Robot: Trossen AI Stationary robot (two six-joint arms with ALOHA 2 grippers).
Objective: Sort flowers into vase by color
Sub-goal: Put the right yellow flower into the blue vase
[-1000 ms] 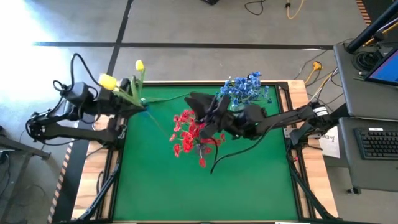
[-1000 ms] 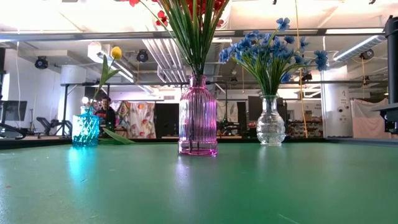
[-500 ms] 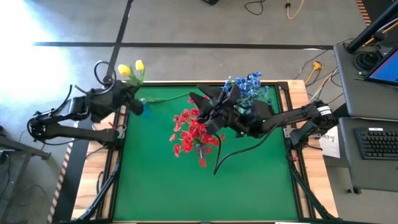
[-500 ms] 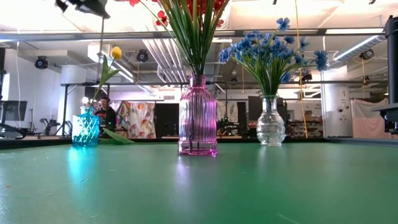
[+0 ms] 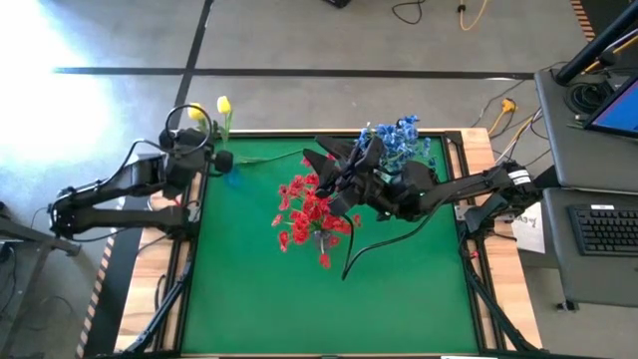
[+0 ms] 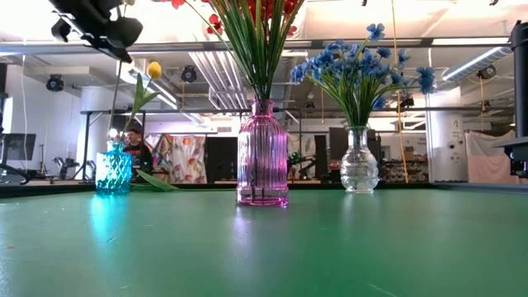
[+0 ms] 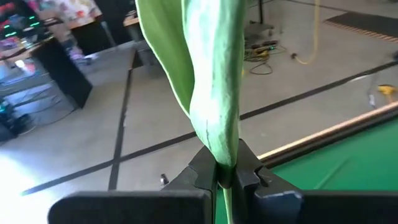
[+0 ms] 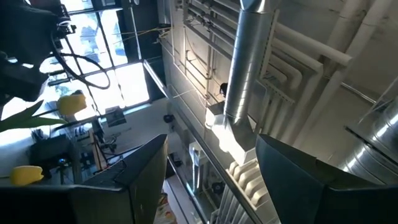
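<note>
My left gripper (image 5: 206,152) is at the table's far left corner, above the teal vase (image 6: 113,169), and shut on a yellow flower. That flower's bud (image 5: 197,112) is beside the bud of a second yellow flower (image 6: 153,70), which stands in the teal vase. The red flowers (image 5: 307,211) stand in the pink vase (image 6: 262,157). The blue flowers (image 5: 395,140) stand in the clear vase (image 6: 360,162). My right gripper (image 8: 211,180) hovers open above the red flowers, pointing upward, with nothing between its fingers. My left gripper pinches the yellow flower's green stem, where a leaf wraps it (image 7: 219,152), between its two fingertips. The fingers come nearly level from the table's left and lie across the stem. The flower stands roughly upright. Its thin lower stem (image 6: 116,107) runs down toward the teal vase's mouth. Whether the end is inside, I cannot tell.
The teal and clear vases stand along the green table's far side, the pink vase nearer the middle. The mat's near half (image 5: 329,299) holds nothing. A desk with a keyboard (image 5: 606,229) stands beyond the right edge. A black cable (image 5: 374,239) hangs from my right arm over the mat.
My left gripper has come down over the teal vase and tipped from pointing down to nearly level. The held yellow flower has swung from leaning out to the left to near upright, and its bud has moved in beside the other yellow bud. My right gripper stays above the red flowers.
</note>
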